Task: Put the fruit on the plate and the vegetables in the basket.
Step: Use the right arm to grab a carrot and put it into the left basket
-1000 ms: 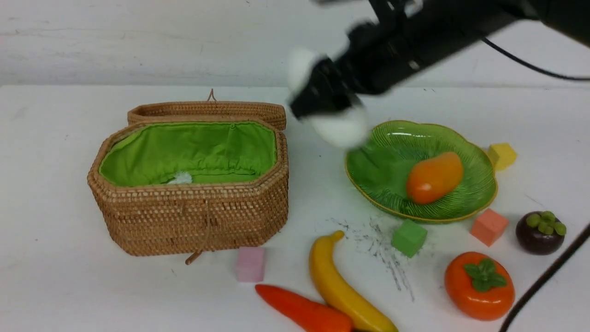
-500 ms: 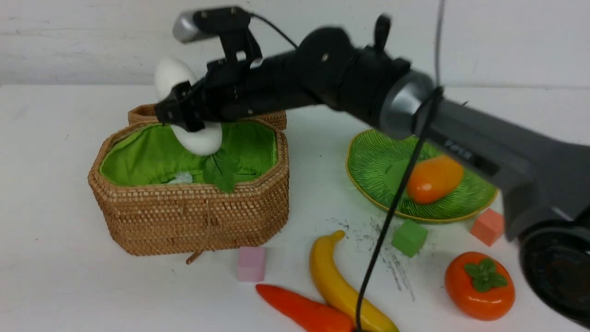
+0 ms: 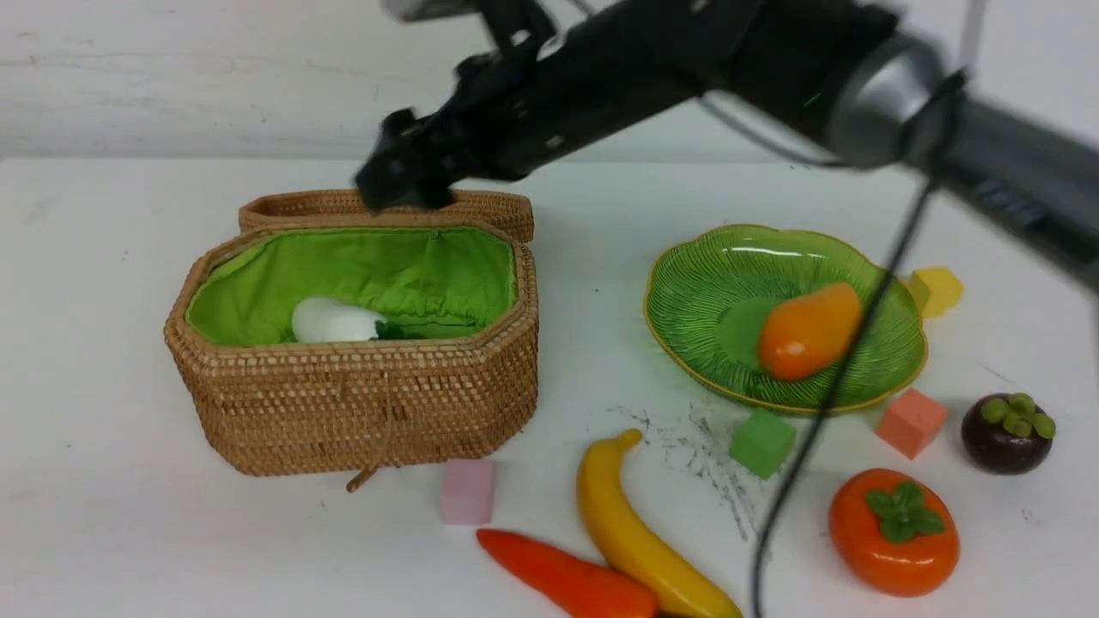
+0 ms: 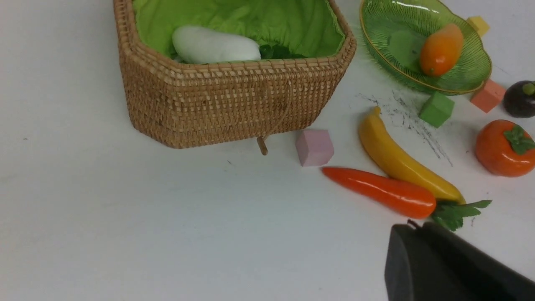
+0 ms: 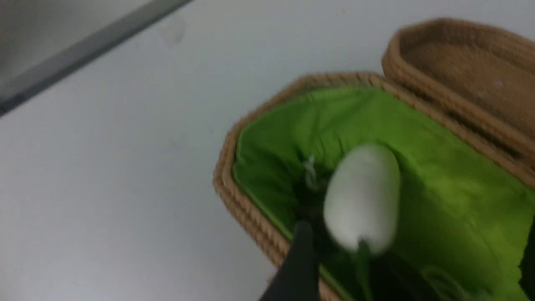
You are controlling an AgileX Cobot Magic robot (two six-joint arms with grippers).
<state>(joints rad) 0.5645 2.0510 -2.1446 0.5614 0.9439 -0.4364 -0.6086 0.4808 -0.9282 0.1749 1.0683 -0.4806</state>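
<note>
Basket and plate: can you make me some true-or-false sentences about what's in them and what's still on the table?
1. The radish lies in the basket. True.
2. The banana is on the plate. False: it lies on the table beside the carrot; only the mango is on the plate.
3. The basket's lid is open. True.
4. The right end effector holds the radish. False: it hovers open and empty above the basket.
5. The persimmon is in the basket. False: it sits on the table.
</note>
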